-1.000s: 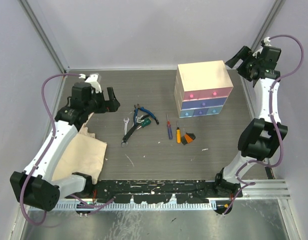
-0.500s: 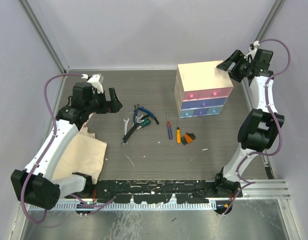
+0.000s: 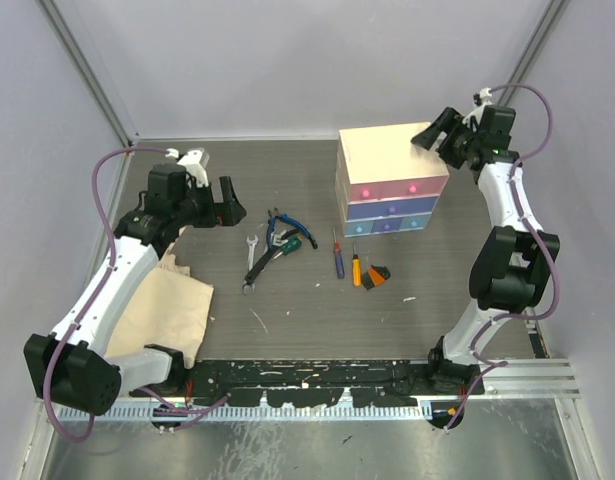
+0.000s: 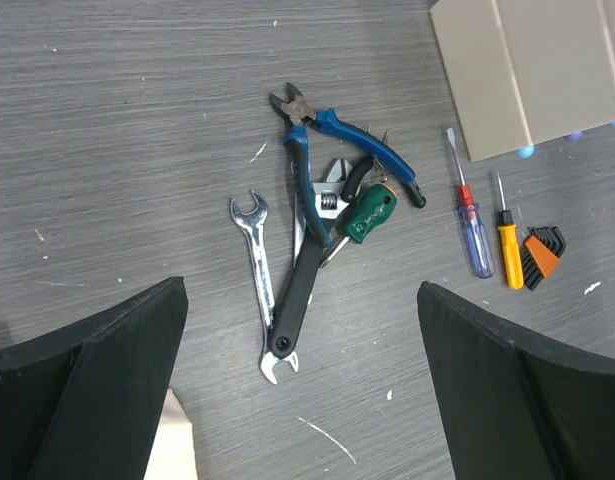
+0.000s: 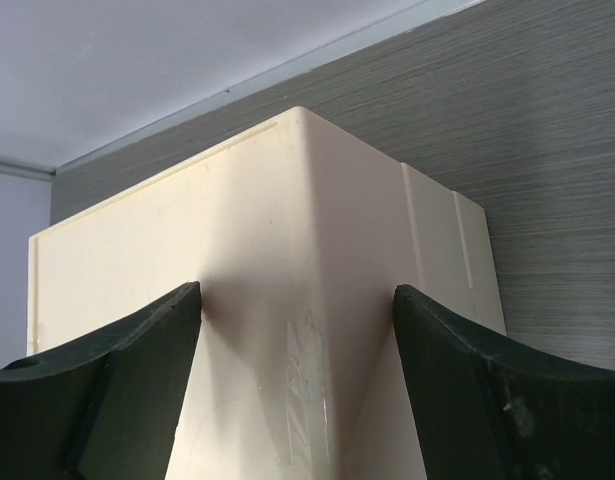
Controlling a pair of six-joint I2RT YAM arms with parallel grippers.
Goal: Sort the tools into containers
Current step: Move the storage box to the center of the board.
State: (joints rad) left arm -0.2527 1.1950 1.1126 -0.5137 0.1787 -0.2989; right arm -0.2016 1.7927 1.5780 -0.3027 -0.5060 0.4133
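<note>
Two fingers of the left gripper are spread wide and empty above the table, over a heap where a silver wrench, blue-handled pliers and a green-handled screwdriver are piled together. To the right, a red-and-blue screwdriver, an orange-handled screwdriver and a small black-orange piece are laid side by side, near the cream chest, whose pink, purple and blue drawers are shut. At the chest's far right corner the right gripper is set astride the edge; whether it is clamped cannot be told.
</note>
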